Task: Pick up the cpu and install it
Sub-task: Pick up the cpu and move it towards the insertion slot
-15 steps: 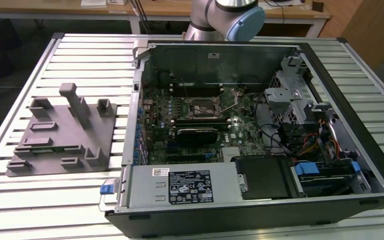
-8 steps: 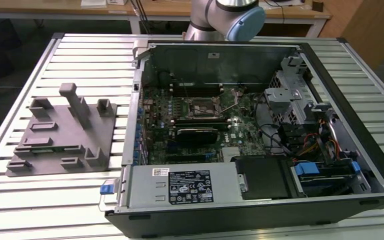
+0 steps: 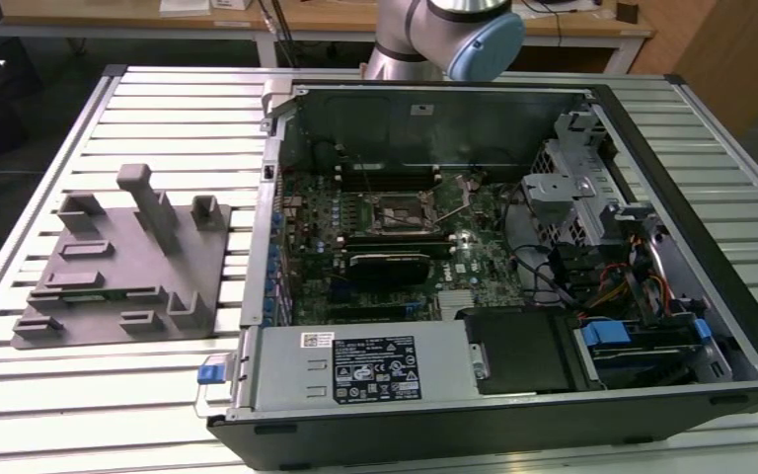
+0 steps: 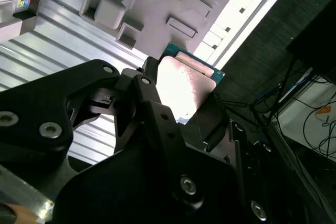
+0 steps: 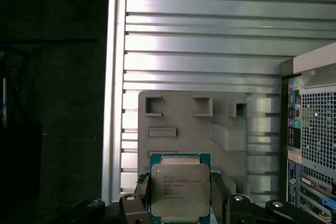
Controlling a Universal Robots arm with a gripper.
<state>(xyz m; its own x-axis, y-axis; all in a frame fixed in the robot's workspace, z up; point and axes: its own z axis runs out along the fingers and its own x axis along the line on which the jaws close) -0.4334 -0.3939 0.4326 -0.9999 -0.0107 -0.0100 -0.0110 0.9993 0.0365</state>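
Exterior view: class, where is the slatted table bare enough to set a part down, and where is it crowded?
Bare table lies beyond the grey tray, in front of it, and along the computer case on the exterior view's right. Crowded: the tray's posts and the case interior. The gripper grips the cpu.

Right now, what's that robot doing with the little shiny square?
The robot's gripper is pinching the cpu, with one finger on each side of it. In the first wrist view, the chip is held over the grey tray, which lies on the slatted table beside the open computer case. So the chip has been picked up but isn't inside the computer yet.
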